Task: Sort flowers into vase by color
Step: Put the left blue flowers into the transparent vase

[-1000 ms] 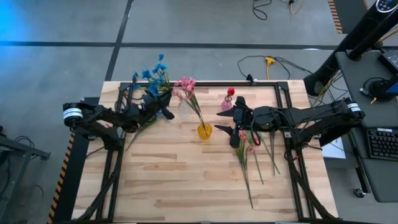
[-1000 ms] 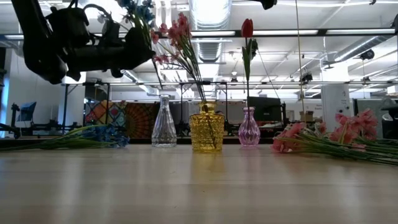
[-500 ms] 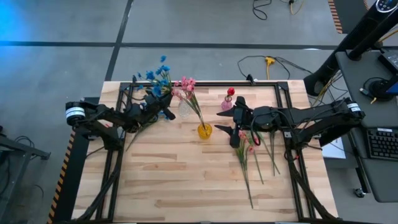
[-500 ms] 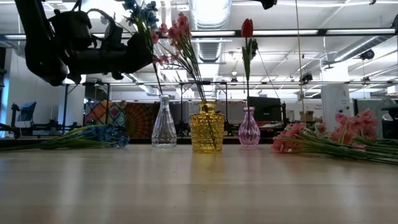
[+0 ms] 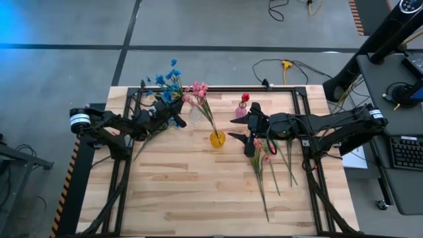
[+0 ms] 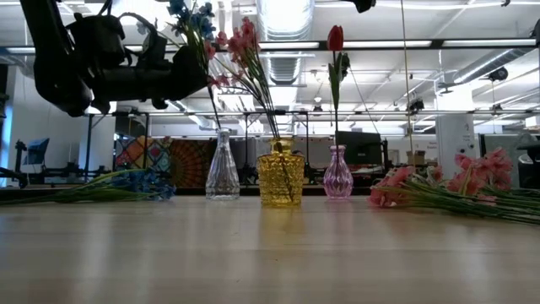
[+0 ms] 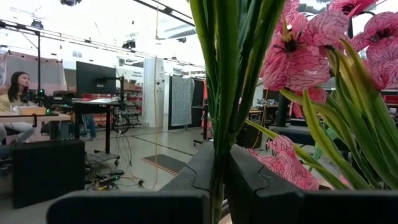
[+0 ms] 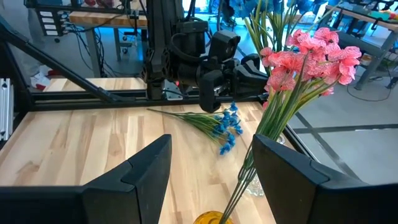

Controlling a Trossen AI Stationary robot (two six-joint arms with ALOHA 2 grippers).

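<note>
My left gripper [image 5: 173,116] [image 6: 198,78] is up above the table's far left, shut on a blue-blossomed flower [image 5: 168,78] [image 6: 190,12] beside the clear vase [image 5: 196,116] [image 6: 223,165]. Pink sprays [image 5: 197,89] stand in the yellow vase [image 5: 217,139] [image 6: 280,173]. A red bud [image 6: 336,38] stands in the pink vase [image 5: 241,110] [image 6: 337,173]. More blue flowers [image 6: 126,183] [image 8: 219,126] lie flat on the left. My right gripper [image 5: 238,127] [image 8: 211,174] hovers open, right of the yellow vase, by the loose pink flowers [image 5: 263,162] [image 6: 456,187]. My left gripper pinches the blue flower's green stems [image 7: 225,124] between its two fingers [image 7: 186,180], partway down below the blossoms. The fingers come level from the table's left and lie across the stems. The flower is lifted clear of the table, near upright, blossoms leaning above the gripper.
The three vases stand in a row along the far middle of the table [image 5: 198,192]. A black frame [image 5: 218,88] edges the far side. The near half of the wooden top holds only the pink stems' ends. A person sits at a desk [image 7: 15,99] beyond the table.
My left gripper, still shut on the blue flower, has shifted a little toward the table's right, closer to the clear vase, carrying the blossoms with it; in the last half second it has kept still.
</note>
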